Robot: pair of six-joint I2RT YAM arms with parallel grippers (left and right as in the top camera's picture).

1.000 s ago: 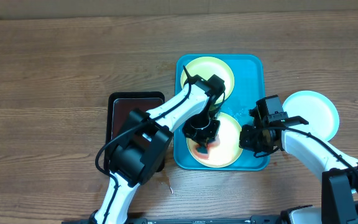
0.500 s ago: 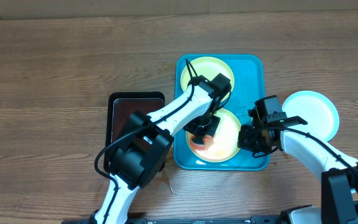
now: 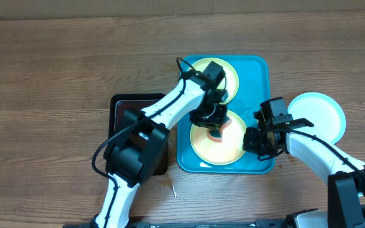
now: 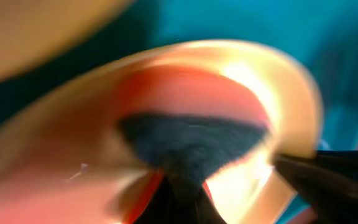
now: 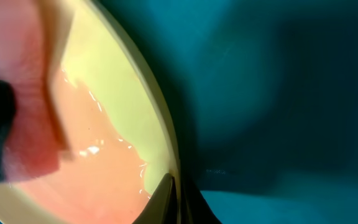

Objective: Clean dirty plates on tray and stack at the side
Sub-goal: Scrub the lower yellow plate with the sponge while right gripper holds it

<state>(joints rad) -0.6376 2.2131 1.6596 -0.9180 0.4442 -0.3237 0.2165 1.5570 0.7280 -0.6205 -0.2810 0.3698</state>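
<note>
The turquoise tray [image 3: 258,82] holds two plates. The far plate [image 3: 232,71] lies flat, partly under my left arm. The near plate [image 3: 230,149] has an orange-red sauce smear at its middle. My left gripper [image 3: 211,121] is shut on a dark sponge [image 4: 191,140] and presses it onto the far part of the near plate [image 4: 61,155]. My right gripper [image 3: 256,143] is shut on that plate's right rim [image 5: 163,155], its fingertips [image 5: 174,190] pinching the edge. A third, whitish plate [image 3: 319,117] lies on the table to the right of the tray.
A dark brown tray [image 3: 124,107] sits left of the turquoise tray, partly hidden by my left arm. The wooden table [image 3: 56,69] spreads out to the left and back. The turquoise tray floor [image 5: 272,93] fills the right half of the right wrist view.
My left gripper has slid the sponge from the near left of the near plate toward its far edge. The right gripper has kept its hold and not moved.
</note>
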